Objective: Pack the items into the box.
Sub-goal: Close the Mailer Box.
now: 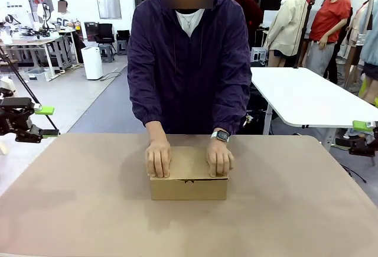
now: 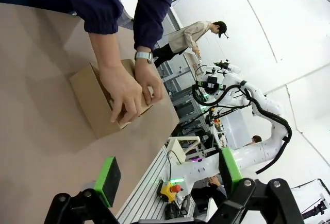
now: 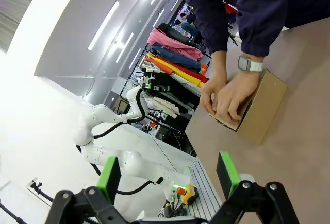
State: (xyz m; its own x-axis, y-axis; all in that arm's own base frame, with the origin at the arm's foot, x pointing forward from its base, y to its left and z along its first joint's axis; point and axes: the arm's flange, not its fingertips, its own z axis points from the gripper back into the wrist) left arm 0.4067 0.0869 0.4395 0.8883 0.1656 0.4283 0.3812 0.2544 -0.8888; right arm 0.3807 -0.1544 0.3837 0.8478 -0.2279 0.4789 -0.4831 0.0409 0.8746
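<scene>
The brown cardboard box [image 1: 189, 183] sits not fully closed in the middle of the table, and the person's two hands [image 1: 158, 158] curl over the front edge of its lid. The items are out of view. The box [image 2: 98, 100] also lies ahead in the left wrist view and in the right wrist view [image 3: 260, 108], under the same hands. My left gripper [image 1: 47, 121] hangs open at the table's left edge, far from the box. My right gripper [image 1: 363, 133] stands open beyond the right edge. Green pads [image 2: 108, 177] of the left gripper [image 2: 167, 177] and of the right gripper [image 3: 167, 177] are wide apart with nothing between.
The brown tabletop [image 1: 77, 210] is bare around the box. A white table [image 1: 307, 94] stands behind on the right. The person in a dark purple jacket [image 1: 189, 62] stands at the far edge.
</scene>
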